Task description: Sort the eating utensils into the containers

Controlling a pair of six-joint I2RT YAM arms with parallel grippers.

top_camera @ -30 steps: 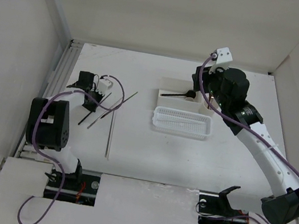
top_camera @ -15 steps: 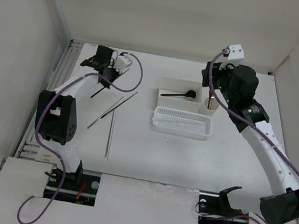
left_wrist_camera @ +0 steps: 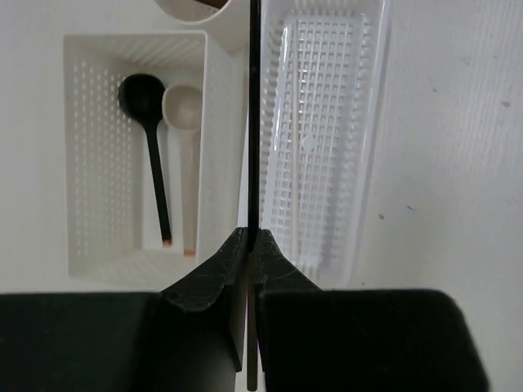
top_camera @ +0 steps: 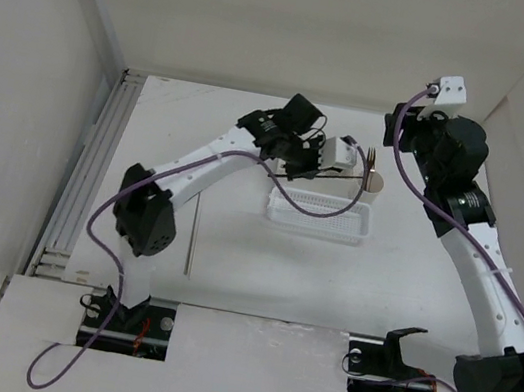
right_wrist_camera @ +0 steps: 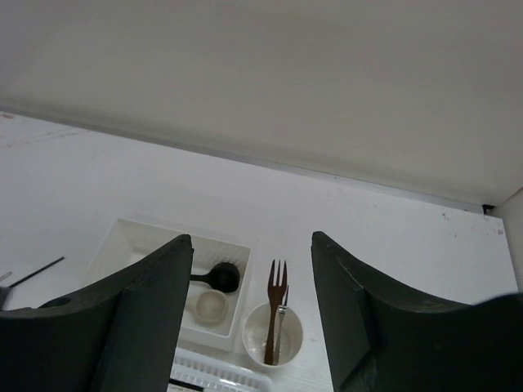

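Jaws of the left gripper (left_wrist_camera: 249,238) are pressed together on a thin dark chopstick (left_wrist_camera: 253,122). It runs straight out from the fingertips. In the left wrist view it lies along the line where the white square box (left_wrist_camera: 90,245) meets the long mesh basket (left_wrist_camera: 359,163). It sits above both, and its far end reaches toward the cream cup (left_wrist_camera: 192,8).

Inside the box lie a black spoon (left_wrist_camera: 151,155) and a beige spoon (left_wrist_camera: 183,108), side by side. The cup holds a small metal fork (right_wrist_camera: 276,314), standing upright with its tines up. A pale thin stick lies lengthwise in the basket.

By this showing the spoons and fork are sorted. The chopstick in hand seems meant for the basket and is not yet released. One more thin stick (top_camera: 191,239) lies on the table (top_camera: 258,277), well apart from the containers on the left arm's side, so at least that piece is left.

The right gripper (right_wrist_camera: 251,237) hangs high behind the cup, fingers spread wide with nothing between them, clear of the work.

The box wall and the basket rim stand close together, so a slightly off drop could land the chopstick in the box or across both rims. The cup stands near the chopstick's far end.
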